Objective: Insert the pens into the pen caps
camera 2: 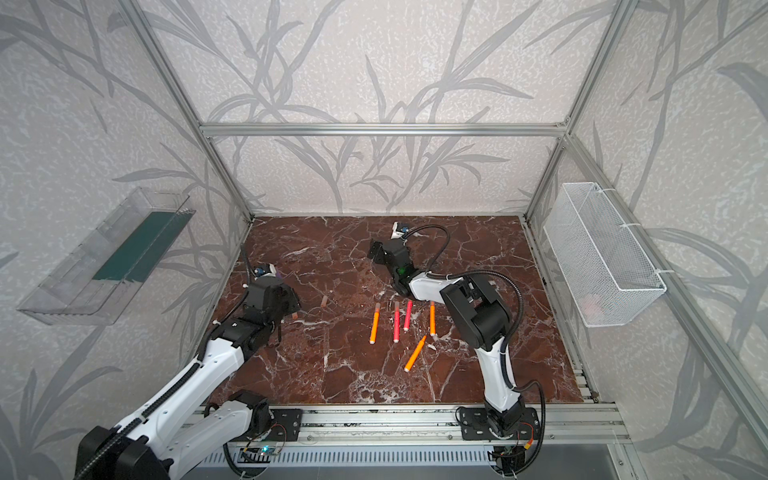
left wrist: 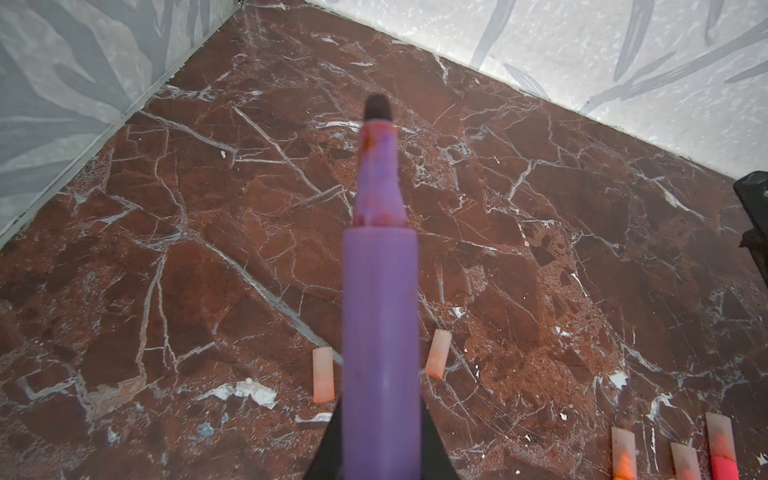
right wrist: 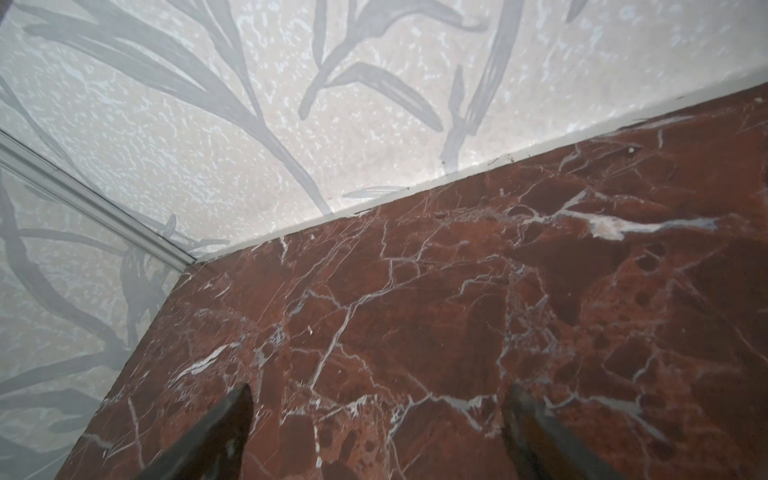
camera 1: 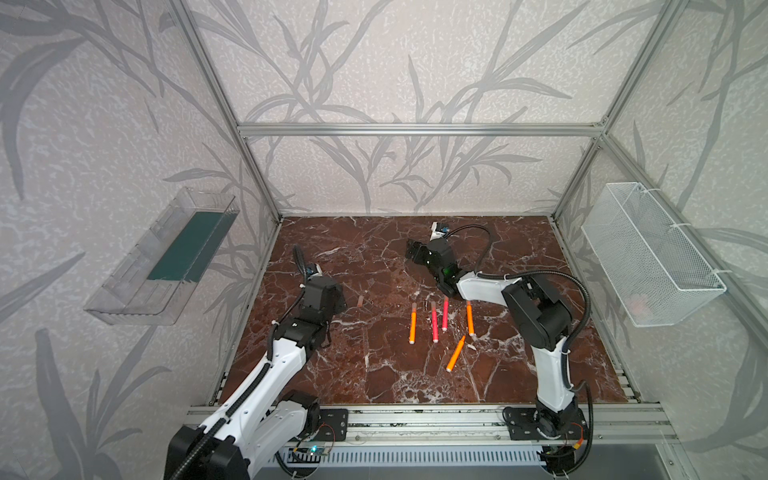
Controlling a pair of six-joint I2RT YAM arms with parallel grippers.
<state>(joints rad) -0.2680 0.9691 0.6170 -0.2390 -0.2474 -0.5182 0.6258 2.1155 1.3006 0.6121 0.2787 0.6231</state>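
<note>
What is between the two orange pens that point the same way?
Two pink-red pens lie there, side by side; both top views show it.

You see a red-brown marble tabletop with white veins, enclosed by leaf-patterned walls and an aluminium frame. On the left wall, a clear tray holds a dark green panel. On the right wall hangs a white mesh basket. A slotted rail runs along the front edge.
</note>
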